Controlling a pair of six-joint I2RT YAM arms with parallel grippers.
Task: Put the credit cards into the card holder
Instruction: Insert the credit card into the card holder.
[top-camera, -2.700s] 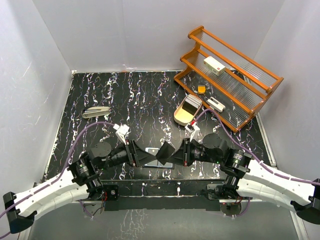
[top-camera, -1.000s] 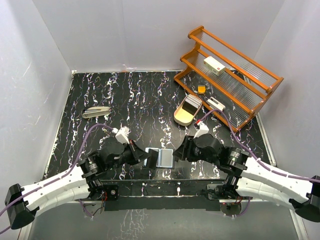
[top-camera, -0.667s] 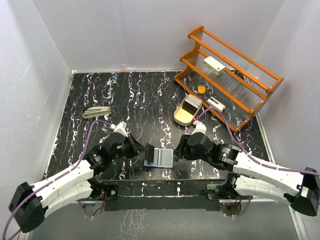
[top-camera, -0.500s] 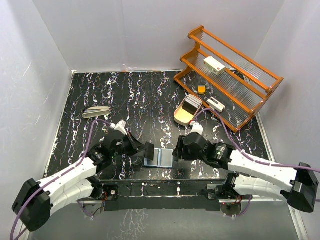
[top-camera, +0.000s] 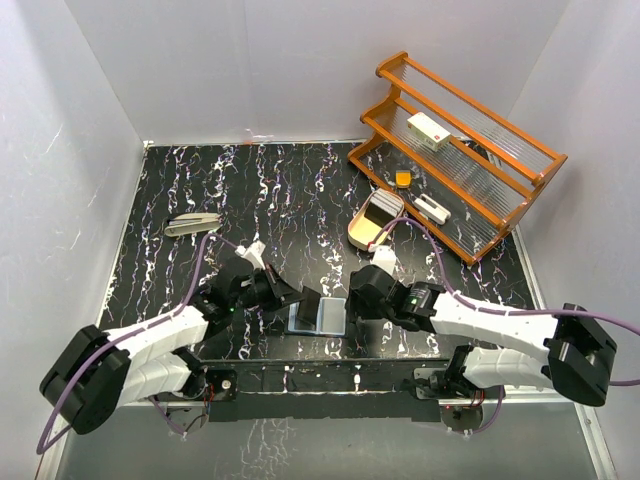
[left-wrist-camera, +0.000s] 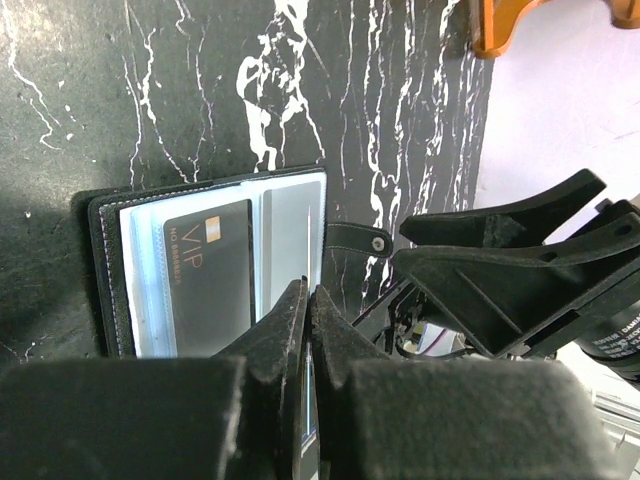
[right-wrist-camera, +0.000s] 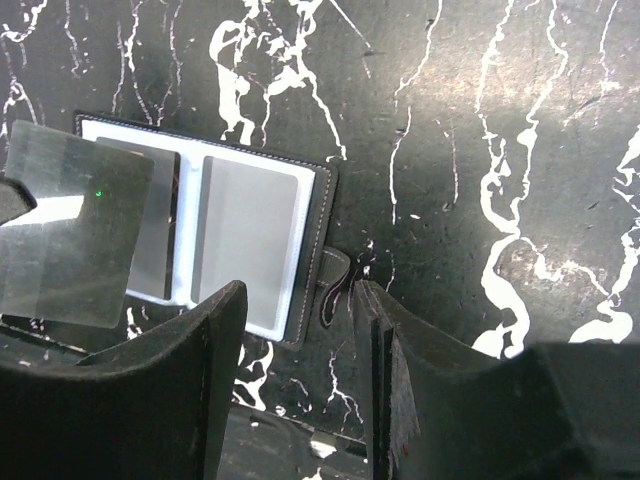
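Left pincer (left-wrist-camera: 305, 296) advanced, card (right-wrist-camera: 75, 225) edge-on; right wrist shows its face.

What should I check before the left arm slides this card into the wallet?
1. Card gripped: ok, left gripper is shut on it.
2. Wallet lying open: ok.
3. Free pocket: cannot tell; one holds a VIP card, the other just looks grey.
4. Card lined up with a pocket: cannot tell.
5. Right gripper clear of the pockets: ok, open at the clasp tab.
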